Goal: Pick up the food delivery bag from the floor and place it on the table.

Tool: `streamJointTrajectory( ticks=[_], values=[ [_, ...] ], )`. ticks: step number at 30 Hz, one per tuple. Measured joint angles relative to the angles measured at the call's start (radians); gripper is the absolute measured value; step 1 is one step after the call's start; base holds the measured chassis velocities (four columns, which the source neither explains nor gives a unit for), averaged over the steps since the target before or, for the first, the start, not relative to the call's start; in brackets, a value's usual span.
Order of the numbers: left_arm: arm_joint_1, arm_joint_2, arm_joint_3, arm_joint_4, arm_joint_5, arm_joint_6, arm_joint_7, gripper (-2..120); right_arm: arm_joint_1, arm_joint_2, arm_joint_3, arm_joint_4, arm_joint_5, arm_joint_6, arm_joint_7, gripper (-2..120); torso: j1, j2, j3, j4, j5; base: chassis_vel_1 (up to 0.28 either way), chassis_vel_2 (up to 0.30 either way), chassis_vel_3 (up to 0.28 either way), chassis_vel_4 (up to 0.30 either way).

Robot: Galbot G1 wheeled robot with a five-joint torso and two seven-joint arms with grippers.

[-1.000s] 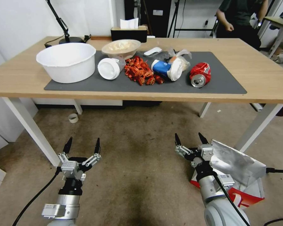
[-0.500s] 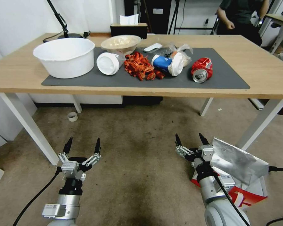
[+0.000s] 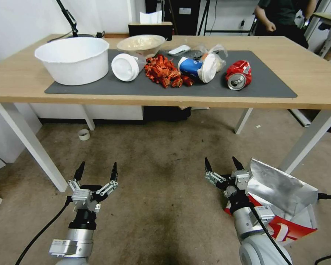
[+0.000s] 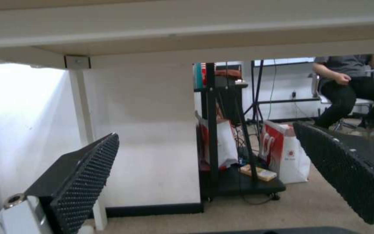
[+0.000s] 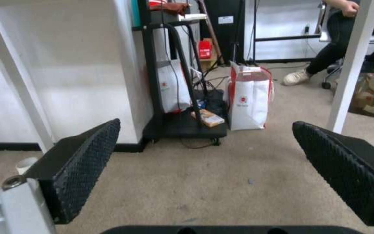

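The food delivery bag (image 3: 283,195) lies tipped on the floor (image 3: 165,173) at the lower right, its silver foil lining facing up and its red-and-white side underneath. My right gripper (image 3: 220,161) is open, just left of the bag's edge, and holds nothing. My left gripper (image 3: 98,165) hovers open over bare floor at the lower left. The table (image 3: 312,84), light wood with a long dark grey mat (image 3: 261,86), stands ahead of both arms.
On the mat are a white basin (image 3: 73,59), a bowl (image 3: 141,43), red scraps (image 3: 162,71), a blue cup (image 3: 196,69) and a crushed red can (image 3: 238,75). A white table leg (image 3: 307,141) stands just behind the bag. A tape roll (image 3: 84,134) lies on the floor.
The whole head picture has shifted: the table top sits higher and closer, and the bag a little farther right. Both grippers keep the same open pose.
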Motion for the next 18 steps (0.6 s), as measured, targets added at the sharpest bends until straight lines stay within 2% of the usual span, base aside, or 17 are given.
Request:
streamJointTrajectory(
  ticks=[4,18],
  values=[
    [0.003,0.000,0.000,0.000,0.000,0.000,0.000,100,0.000,0.003,0.000,-0.001,0.000,0.001,0.000,100,-0.002,-0.008,-0.006,0.0000,0.0000,0.000,0.000,0.000,0.000],
    [0.008,0.003,0.004,0.004,0.001,-0.007,0.000,100,-0.002,0.005,0.004,0.001,0.000,0.003,0.002,100,-0.016,-0.070,-0.053,0.0000,-0.0001,0.000,0.000,0.000,0.000]
  ],
)
